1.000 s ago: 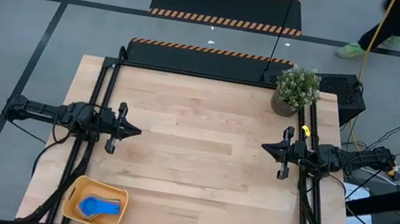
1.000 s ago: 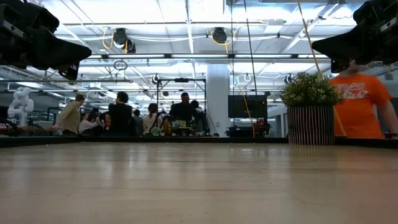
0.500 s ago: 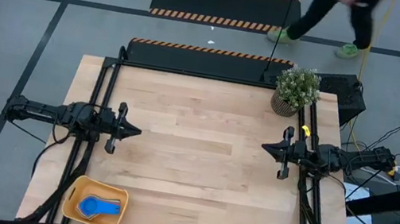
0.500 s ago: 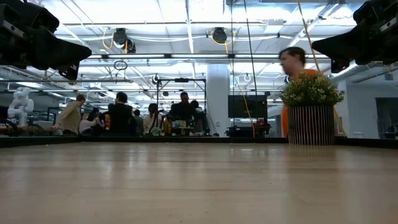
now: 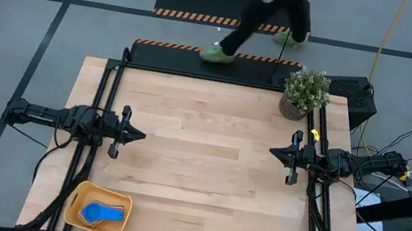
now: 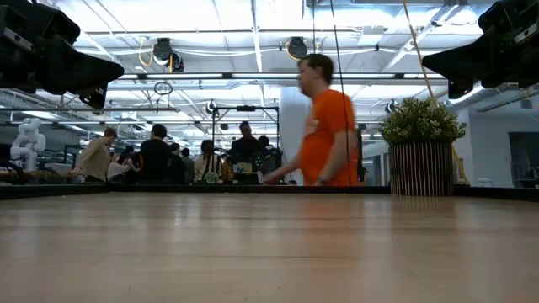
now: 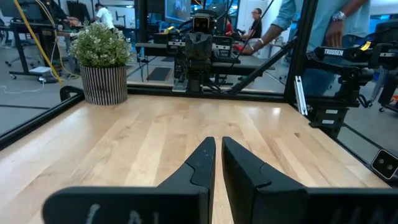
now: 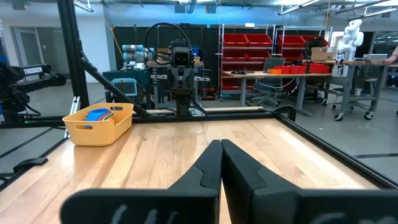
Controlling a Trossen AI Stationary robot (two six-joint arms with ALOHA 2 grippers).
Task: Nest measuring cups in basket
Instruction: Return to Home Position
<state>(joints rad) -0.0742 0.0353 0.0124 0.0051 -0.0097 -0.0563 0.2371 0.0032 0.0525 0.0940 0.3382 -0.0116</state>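
Left gripper (image 5: 139, 134) and right gripper (image 5: 275, 151) hang empty, fingers closed or very nearly; the thin gap is hard to judge. Both are well apart from the basket (image 5: 77, 193), the right one farther off. The measuring cups (image 5: 103, 214) lie nested inside it. Homing well means parking level, with no sweep toward the basket.

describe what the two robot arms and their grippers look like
Both the left arm and right arm are matte black with jointed segments and loose black cables. White TROSSEN lettering shows on separate arms beyond the table. The left gripper and right gripper each have two dark wedge-shaped fingers tapering to thin tips.
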